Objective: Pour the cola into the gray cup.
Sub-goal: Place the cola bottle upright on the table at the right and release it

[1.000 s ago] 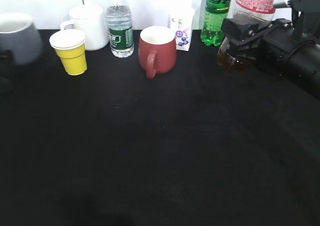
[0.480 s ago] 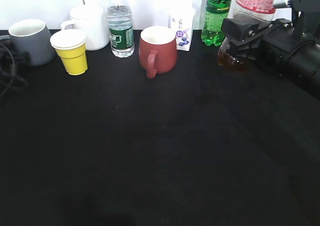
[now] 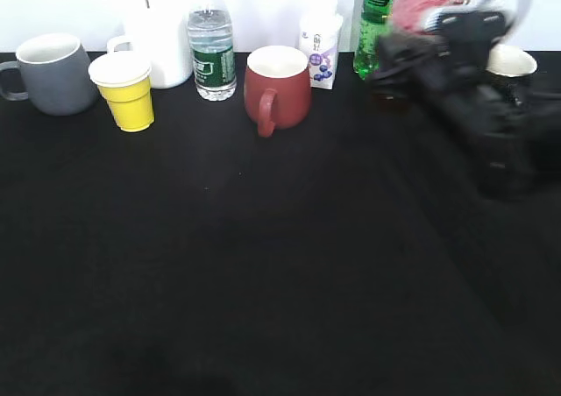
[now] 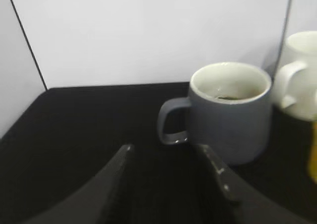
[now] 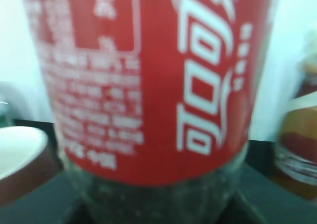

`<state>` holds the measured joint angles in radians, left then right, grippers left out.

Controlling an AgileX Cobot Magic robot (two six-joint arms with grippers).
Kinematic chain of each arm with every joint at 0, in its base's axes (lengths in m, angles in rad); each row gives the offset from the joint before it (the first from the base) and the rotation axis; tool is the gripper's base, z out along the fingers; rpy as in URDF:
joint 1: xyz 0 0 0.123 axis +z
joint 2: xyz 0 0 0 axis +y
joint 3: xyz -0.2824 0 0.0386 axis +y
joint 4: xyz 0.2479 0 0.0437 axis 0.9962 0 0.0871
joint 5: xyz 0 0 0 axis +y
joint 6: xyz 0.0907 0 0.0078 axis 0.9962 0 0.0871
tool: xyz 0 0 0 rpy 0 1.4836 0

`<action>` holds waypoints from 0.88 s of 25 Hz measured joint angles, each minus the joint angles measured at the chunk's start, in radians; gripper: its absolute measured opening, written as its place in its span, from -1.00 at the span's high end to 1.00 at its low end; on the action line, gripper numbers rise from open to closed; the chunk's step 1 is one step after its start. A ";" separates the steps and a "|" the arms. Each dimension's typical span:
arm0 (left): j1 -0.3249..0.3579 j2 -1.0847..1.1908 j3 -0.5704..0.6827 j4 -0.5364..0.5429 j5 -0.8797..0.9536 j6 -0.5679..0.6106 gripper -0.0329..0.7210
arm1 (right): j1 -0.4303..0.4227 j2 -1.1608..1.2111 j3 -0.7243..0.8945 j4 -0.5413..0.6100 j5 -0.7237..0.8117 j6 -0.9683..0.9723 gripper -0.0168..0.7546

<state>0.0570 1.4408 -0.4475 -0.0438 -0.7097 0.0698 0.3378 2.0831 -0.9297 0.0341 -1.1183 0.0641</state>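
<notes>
Transport step: right gripper [image 3: 412, 59] clamps the red-labelled clear plastic cola bottle [image 3: 422, 2] at 1 o'clock; left gripper [image 4: 173, 184] empty, spread; next set down and release on the table beside the green bottle.

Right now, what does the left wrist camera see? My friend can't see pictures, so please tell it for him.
A gray cup stands upright on a black table, handle pointing left, before a white wall. The open left gripper sits just short of it, and a white mug peeks in at right.
</notes>
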 joint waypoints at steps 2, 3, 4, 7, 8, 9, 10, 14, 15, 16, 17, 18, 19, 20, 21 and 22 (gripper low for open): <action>0.000 -0.122 0.001 0.004 0.128 0.000 0.10 | 0.000 0.088 -0.089 0.000 0.004 0.000 0.00; 0.000 -0.170 0.001 0.005 0.181 0.000 0.10 | 0.000 0.118 -0.116 0.000 0.009 -0.001 0.00; 0.000 -0.200 0.001 0.005 0.212 0.000 0.10 | 0.000 0.144 -0.140 0.000 0.010 -0.005 0.00; 0.000 -0.233 0.001 0.006 0.237 0.000 0.10 | 0.000 0.168 -0.157 0.000 0.022 -0.034 -0.19; 0.000 -0.233 0.002 0.006 0.240 0.000 0.10 | 0.000 0.168 -0.157 0.000 0.022 -0.038 -0.33; 0.000 -0.233 0.002 0.006 0.246 0.000 0.10 | 0.000 0.168 -0.157 -0.001 0.023 -0.038 -0.50; 0.000 -0.233 0.002 0.006 0.250 0.000 0.10 | 0.000 0.167 -0.157 -0.001 0.033 -0.040 -0.61; 0.000 -0.233 0.002 0.006 0.278 0.000 0.10 | 0.000 0.106 -0.120 -0.001 0.110 -0.042 -0.70; 0.000 -0.233 0.002 0.006 0.281 0.000 0.10 | 0.000 0.079 -0.083 -0.001 0.122 -0.042 -0.70; 0.000 -0.237 0.002 0.006 0.293 0.000 0.10 | 0.000 0.050 -0.046 -0.001 0.133 -0.042 -0.70; 0.000 -0.247 0.002 0.006 0.317 0.000 0.10 | 0.000 0.018 -0.009 0.000 0.146 -0.042 -0.70; 0.000 -0.269 0.002 0.006 0.341 0.000 0.10 | 0.000 -0.017 0.033 0.000 0.163 -0.042 -0.70; 0.000 -0.296 0.002 0.007 0.373 0.000 0.10 | 0.000 -0.067 0.065 0.000 0.221 -0.043 -0.70; 0.000 -0.324 0.002 0.007 0.428 0.000 0.10 | 0.000 -0.131 0.078 -0.002 0.345 -0.043 -0.70; 0.000 -0.354 0.001 0.007 0.532 0.000 0.10 | 0.000 -0.210 0.078 -0.013 0.537 -0.043 -0.68; 0.000 -0.379 -0.019 0.006 0.678 0.000 0.10 | 0.003 -0.301 0.070 -0.027 0.746 -0.043 -0.64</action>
<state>0.0570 1.0618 -0.4661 -0.0380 -0.0320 0.0698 0.3412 1.7823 -0.8593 0.0066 -0.3721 0.0210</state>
